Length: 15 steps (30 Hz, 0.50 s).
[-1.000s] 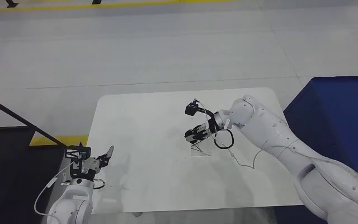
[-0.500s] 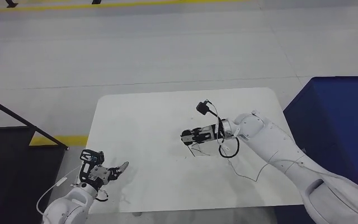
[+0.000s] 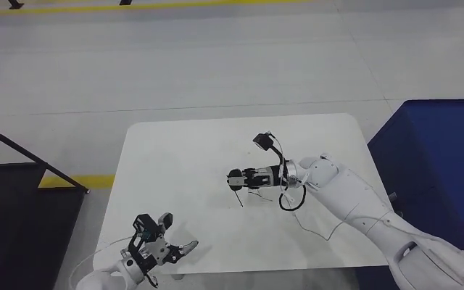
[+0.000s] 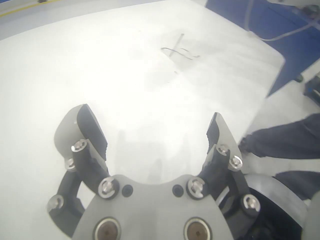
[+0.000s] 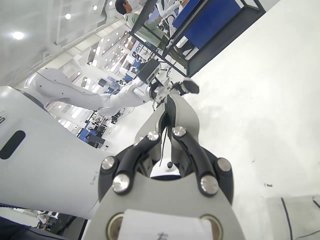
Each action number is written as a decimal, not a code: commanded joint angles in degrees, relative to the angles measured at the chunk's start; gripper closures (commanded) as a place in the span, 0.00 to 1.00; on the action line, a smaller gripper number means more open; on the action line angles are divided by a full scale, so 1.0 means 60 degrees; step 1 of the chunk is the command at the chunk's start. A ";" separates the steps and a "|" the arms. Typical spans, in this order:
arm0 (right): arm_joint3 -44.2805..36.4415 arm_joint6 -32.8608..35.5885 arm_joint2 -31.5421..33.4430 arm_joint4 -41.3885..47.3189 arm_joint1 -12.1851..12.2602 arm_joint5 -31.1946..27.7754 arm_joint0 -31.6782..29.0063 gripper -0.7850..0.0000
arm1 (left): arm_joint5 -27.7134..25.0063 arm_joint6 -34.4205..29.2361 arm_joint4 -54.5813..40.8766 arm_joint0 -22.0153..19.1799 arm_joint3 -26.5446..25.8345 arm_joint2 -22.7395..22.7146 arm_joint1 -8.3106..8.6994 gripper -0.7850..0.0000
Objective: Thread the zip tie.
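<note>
My right gripper (image 3: 232,177) hovers over the middle of the white table (image 3: 181,159), shut on a thin black zip tie (image 3: 238,197) that slants down from it toward the tabletop. In the right wrist view the black strand (image 5: 163,141) runs between the closed fingers (image 5: 175,111). My left gripper (image 3: 178,232) is at the table's front edge, open and holding nothing; its two black pads (image 4: 87,123) stand wide apart. More black zip ties (image 4: 180,51) lie curled on the table beyond it.
Loose ties (image 3: 259,194) lie just right of the right gripper. A blue cabinet (image 3: 428,145) stands off the table's right side. A thin cable (image 3: 312,217) trails from the right arm across the table. A dark metal frame (image 3: 43,170) stands at the left.
The left arm has swung right along the front edge of the table. The right gripper has shifted left with the zip tie, away from the loose ties.
</note>
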 commanded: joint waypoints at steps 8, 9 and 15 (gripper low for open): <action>-0.0102 -0.0094 0.0086 -0.0132 0.0022 0.0098 -0.0081 1.00 | -0.0561 -0.0481 -0.1361 0.0026 0.0109 0.0333 -0.0005 0.00; -0.0118 -0.0075 0.0193 -0.0233 0.0057 0.0015 -0.0097 1.00 | -0.0906 -0.1034 -0.2345 -0.0039 0.0115 0.0452 0.0013 0.00; -0.0902 0.0079 0.0770 -0.0370 0.0531 0.0076 -0.0249 1.00 | 0.0315 -0.4946 -0.9429 -0.1005 -0.0665 0.1416 0.0180 0.00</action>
